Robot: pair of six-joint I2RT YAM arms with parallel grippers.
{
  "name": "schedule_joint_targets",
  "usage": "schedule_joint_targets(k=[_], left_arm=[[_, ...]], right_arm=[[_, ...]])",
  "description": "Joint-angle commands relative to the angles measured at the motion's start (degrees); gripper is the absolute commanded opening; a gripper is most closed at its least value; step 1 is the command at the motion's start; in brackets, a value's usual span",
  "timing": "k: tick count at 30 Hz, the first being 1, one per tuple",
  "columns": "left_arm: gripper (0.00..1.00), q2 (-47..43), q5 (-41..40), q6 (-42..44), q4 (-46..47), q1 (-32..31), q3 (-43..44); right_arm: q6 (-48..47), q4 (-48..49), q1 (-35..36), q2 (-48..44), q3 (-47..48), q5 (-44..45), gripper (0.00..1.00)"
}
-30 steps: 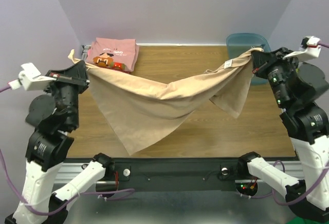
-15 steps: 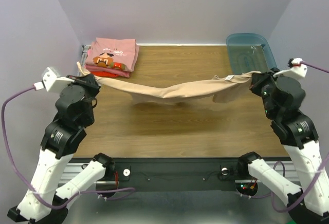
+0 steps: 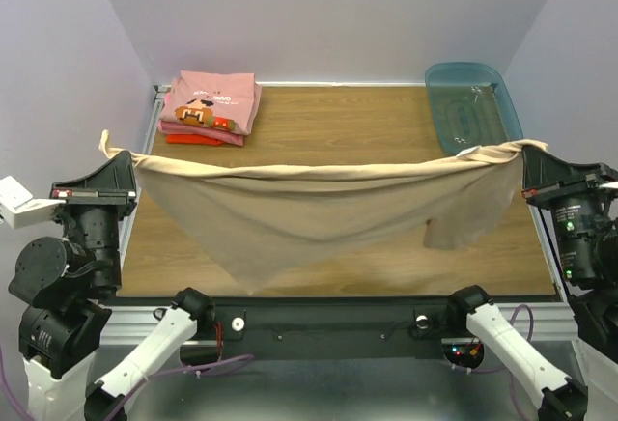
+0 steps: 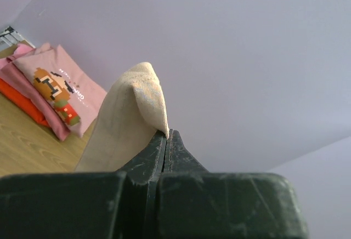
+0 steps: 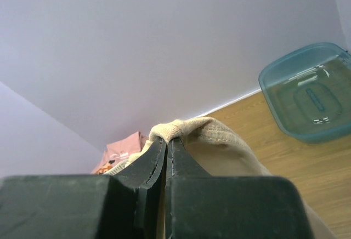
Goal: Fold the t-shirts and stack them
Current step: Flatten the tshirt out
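Tan t-shirt point(image 3: 319, 213) now hangs taut, left claw point(image 4: 167, 136) to right claw point(image 5: 166, 141).

Four shirts in all: one tan shirt point(image 3: 319, 210), two pink shirts point(image 3: 214, 96), one red shirt point(image 3: 188, 139). One teal bin point(image 3: 471, 102). One wooden desk point(image 3: 338, 126). Two arms, a left arm point(image 3: 79, 247) and a right arm point(image 3: 582, 233), each with one pair of jaws.

The left gripper point(image 4: 167, 135) has its two dark fingers pressed tight together, pinching the tan shirt point(image 4: 129, 118). A bit of the cloth pokes up over the tips. To the left, a pink shirt point(image 4: 55, 85) with a cartoon face lies on another pink shirt and a red-orange shirt point(image 4: 22, 104) on the wooden table point(image 4: 27, 146). Behind is a pale purple wall point(image 4: 230, 47).
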Motion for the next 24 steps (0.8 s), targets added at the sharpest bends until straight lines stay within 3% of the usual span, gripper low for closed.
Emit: schedule_joint_targets(k=[1,4,8,11,13,14,15,16,17,18,20,21,24], left_arm=[[0.00,4.49,-1.73,-0.02,1.24,-0.09,-0.50],[0.00,9.24,-6.39,-1.16,1.86,-0.09,-2.43],[0.00,22.66,-8.87,-4.42,2.12,2.00,-7.87],[0.00,33.02,1.39,-3.11,8.34,11.02,-12.87],[0.00,39.55,10.88,-1.96,12.92,15.53,-13.69],[0.05,46.89,13.78,-1.09,12.58,17.03,-11.43],[0.22,50.53,16.34,-0.64,9.62,18.79,-9.40],[0.33,53.61,16.54,-0.29,7.42,18.98,-7.21],[0.49,57.21,16.54,0.23,4.44,18.98,-3.88],[0.55,57.51,16.80,0.41,4.32,18.90,-3.59],[0.72,54.10,17.41,0.94,6.07,18.81,-6.56],[0.98,52.17,18.03,1.38,8.77,18.72,-8.31],[0.98,43.56,21.27,1.47,12.22,17.84,-16.13]], right_arm=[[1.35,-0.34,0.29,3.11,-0.65,1.38,0.00],[3.98,-0.16,0.21,6.10,-5.13,4.36,0.01],[7.84,1.50,0.29,15.92,-12.43,10.87,0.00],[9.26,4.92,-0.14,29.36,-15.77,13.43,0.00],[9.52,7.04,-3.04,41.14,-15.17,9.15,0.01],[10.40,7.30,-4.00,44.40,-13.51,5.82,0.07],[10.58,7.39,-4.80,50.52,-12.45,5.00,0.18],[9.97,7.31,-4.89,52.50,-11.31,3.34,0.47],[9.62,7.31,-5.15,53.99,-9.99,2.46,0.60],[9.35,7.31,-5.16,54.79,-9.89,1.58,0.74],[9.35,7.40,-5.16,53.93,-10.41,1.04,0.83],[9.35,7.40,-5.16,53.14,-11.98,1.30,0.87],[8.65,7.48,-5.07,47.96,-17.33,0.96,0.97]])
